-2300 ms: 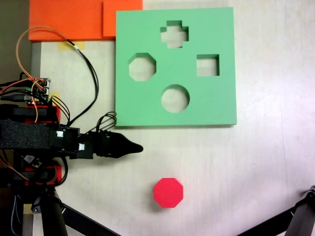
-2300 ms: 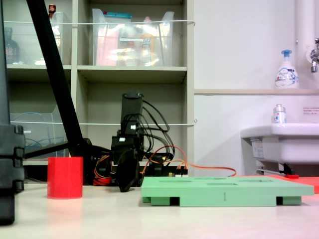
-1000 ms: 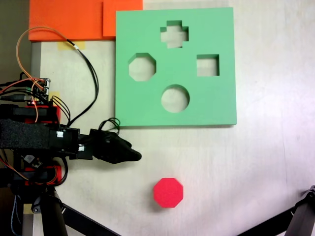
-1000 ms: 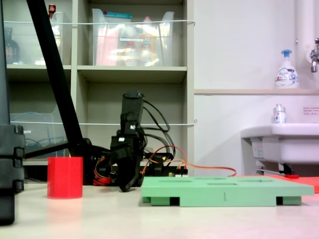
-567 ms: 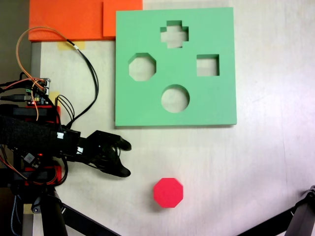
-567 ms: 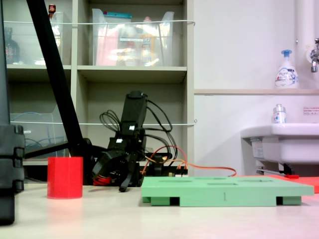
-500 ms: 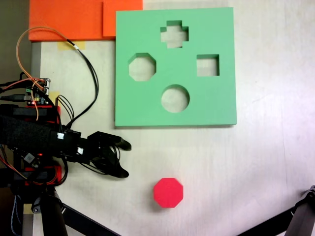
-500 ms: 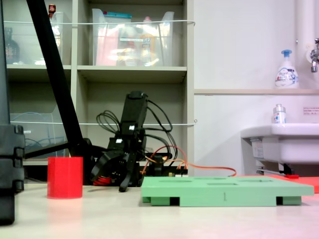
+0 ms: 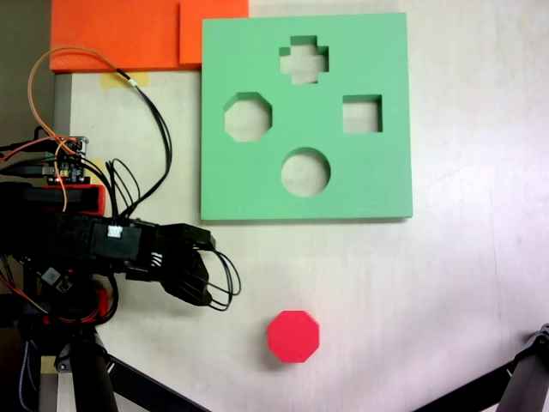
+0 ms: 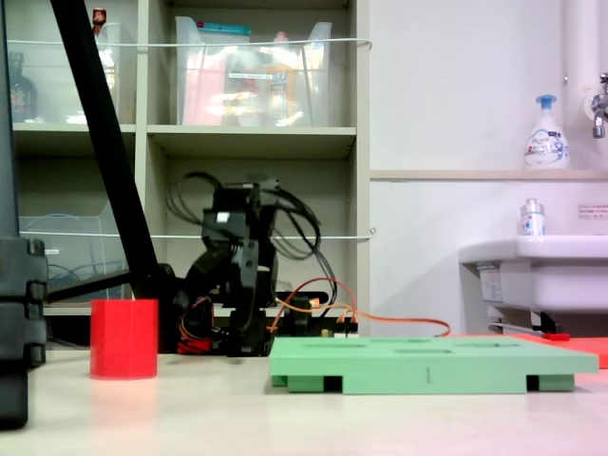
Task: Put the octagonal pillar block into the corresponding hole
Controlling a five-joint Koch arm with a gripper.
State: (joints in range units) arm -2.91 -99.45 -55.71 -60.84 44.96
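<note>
Down at the lower middle of the top-down fixed view, the red block (image 9: 292,336) is sitting flat on the pale surface (image 9: 446,292), well apart from the green board (image 9: 377,184) in the upper middle. The eight-sided hole (image 9: 248,118) is showing near the board's left edge. At the left of the frame the tool (image 9: 208,275) is pointing downward with nothing in it; its jaws are probably parted, though I cannot tell for sure. From the low side view, the block (image 10: 123,338) is standing at lower left.
</note>
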